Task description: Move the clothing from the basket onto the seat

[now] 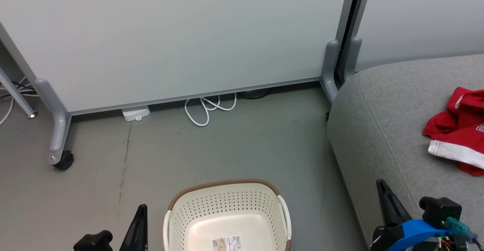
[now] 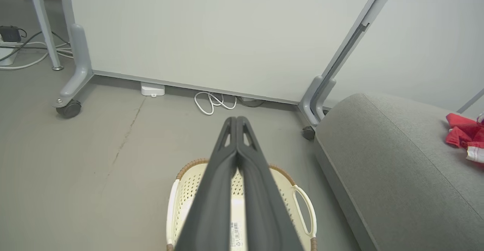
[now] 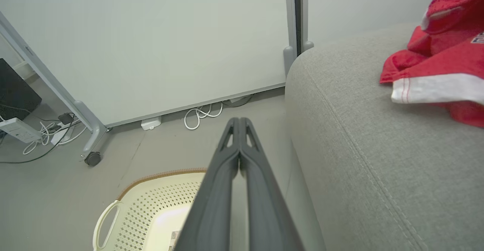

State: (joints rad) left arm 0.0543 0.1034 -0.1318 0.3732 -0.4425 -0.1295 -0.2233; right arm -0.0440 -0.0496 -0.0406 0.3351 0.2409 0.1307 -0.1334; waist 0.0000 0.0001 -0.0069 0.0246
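I see the crumpled red, white-trimmed fabric clothing (image 1: 459, 130) lying on the big grey upholstered bench (image 1: 378, 122). The cream, perforated plastic, brown-rimmed basket (image 1: 223, 185) stands on the grey floor (image 1: 245, 149) beside it. My left pincer (image 2: 237, 119) and right pincer (image 3: 239, 119) are both closed on nothing.

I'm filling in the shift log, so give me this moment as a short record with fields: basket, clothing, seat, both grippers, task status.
basket: on the floor beside the seat; no clothing in the part that shows; a label on its bottom
clothing: red with white trim, bunched on the seat
seat: grey, on the robot's right of the basket
left gripper: shut, holding nothing
right gripper: shut, holding nothing
task status: not done yet
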